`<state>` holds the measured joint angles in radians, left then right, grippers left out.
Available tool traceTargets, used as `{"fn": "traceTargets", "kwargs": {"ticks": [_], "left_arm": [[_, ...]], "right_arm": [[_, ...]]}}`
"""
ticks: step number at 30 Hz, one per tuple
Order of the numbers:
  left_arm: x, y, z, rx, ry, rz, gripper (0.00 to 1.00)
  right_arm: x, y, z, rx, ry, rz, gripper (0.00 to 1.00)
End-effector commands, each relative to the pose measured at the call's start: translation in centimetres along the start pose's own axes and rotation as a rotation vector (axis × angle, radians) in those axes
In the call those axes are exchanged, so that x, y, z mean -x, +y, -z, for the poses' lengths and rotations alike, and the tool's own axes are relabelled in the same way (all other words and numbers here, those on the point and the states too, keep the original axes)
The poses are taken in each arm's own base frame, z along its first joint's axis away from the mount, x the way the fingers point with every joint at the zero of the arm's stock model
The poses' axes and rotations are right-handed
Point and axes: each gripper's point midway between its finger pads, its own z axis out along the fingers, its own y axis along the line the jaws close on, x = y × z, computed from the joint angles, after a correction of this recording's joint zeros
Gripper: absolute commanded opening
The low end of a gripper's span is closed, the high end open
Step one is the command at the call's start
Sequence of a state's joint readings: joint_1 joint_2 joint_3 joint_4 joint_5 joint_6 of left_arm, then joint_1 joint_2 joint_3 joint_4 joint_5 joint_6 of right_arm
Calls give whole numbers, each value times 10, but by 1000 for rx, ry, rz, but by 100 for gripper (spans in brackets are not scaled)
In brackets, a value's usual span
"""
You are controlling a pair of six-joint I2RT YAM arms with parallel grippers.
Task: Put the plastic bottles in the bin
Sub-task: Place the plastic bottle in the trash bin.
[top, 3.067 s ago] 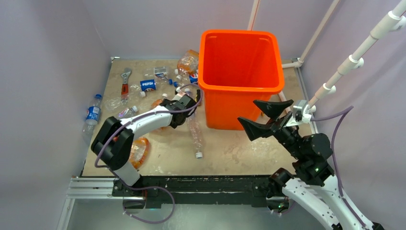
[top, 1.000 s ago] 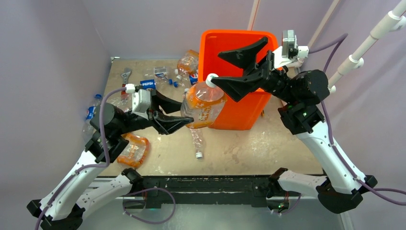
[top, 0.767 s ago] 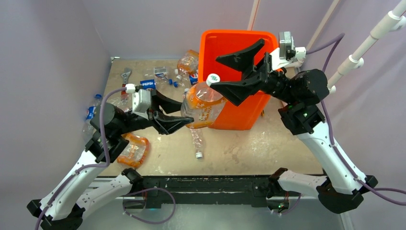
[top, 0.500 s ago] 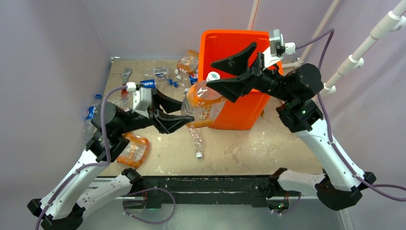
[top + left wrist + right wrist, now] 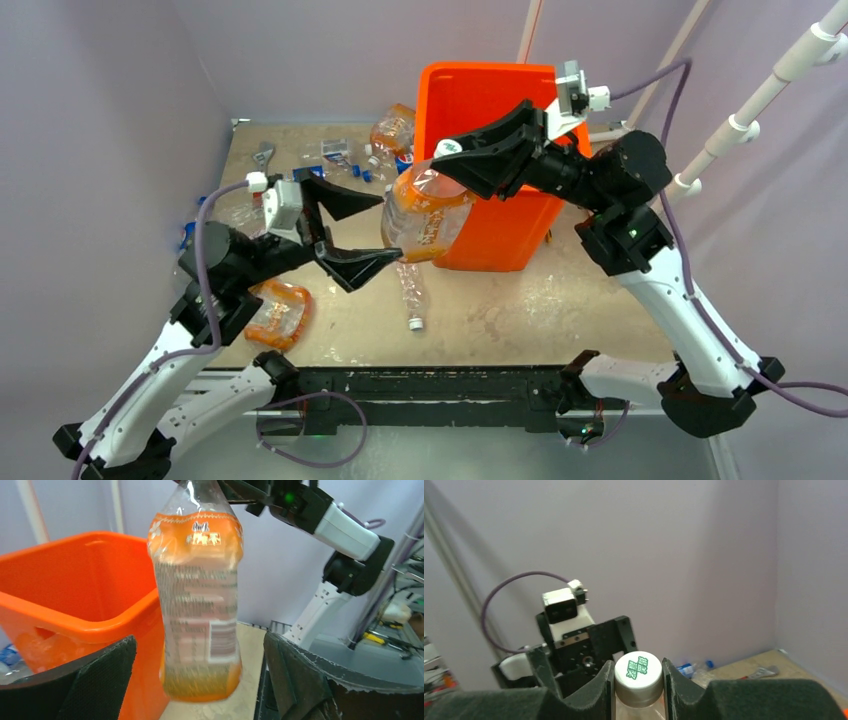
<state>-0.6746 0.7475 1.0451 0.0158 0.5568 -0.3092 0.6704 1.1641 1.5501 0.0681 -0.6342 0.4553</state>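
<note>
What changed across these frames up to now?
The left gripper lifted the orange-labelled bottle from the table up beside the bin. The right gripper swung over, closed on its cap, and the left opened and let go. Bin and other bottles stayed put.

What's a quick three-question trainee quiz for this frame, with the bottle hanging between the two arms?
1. True or false: the left gripper has its jaws clamped on the orange-label bottle.
2. Where does the right gripper grip the bottle? A) base B) label C) cap end
3. Short answer: is the bottle inside the bin yet?

Key:
1. False. The jaws stand open on either side of the bottle, not touching it.
2. C.
3. No. It hangs outside the bin, beside its wall.
</note>
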Motion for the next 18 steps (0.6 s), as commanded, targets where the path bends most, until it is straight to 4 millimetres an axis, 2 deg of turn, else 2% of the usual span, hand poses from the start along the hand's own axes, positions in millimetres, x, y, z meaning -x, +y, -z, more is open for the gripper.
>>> {"fn": "traceTargets", "kwargs": {"ticks": [1, 4, 6, 7, 9, 11, 14, 16, 18], "left_arm": [[44, 9, 20, 145, -142, -83, 99], [60, 19, 38, 259, -217, -100, 99], [62, 28, 51, 335, -254, -99, 99], [62, 33, 55, 371, -269, -96, 99], [57, 46, 62, 451, -283, -70, 99], [48, 66, 69, 557, -283, -34, 99], [21, 107, 85, 799, -253, 73, 99], [-1, 138, 103, 1014, -219, 138, 99], [-23, 158, 123, 1200, -169, 174, 99]], "right_arm": [[92, 14, 37, -186, -276, 206, 0], [135, 8, 74, -366, -470, 291, 0], [151, -5, 93, -496, -536, 331, 0], [151, -14, 96, -546, -529, 353, 0], [157, -41, 105, -704, -527, 389, 0], [150, -77, 108, -870, -485, 416, 0], [125, -124, 108, -1040, -404, 452, 0], [110, -147, 106, -1103, -364, 447, 0], [97, -165, 102, -1136, -342, 438, 0]]}}
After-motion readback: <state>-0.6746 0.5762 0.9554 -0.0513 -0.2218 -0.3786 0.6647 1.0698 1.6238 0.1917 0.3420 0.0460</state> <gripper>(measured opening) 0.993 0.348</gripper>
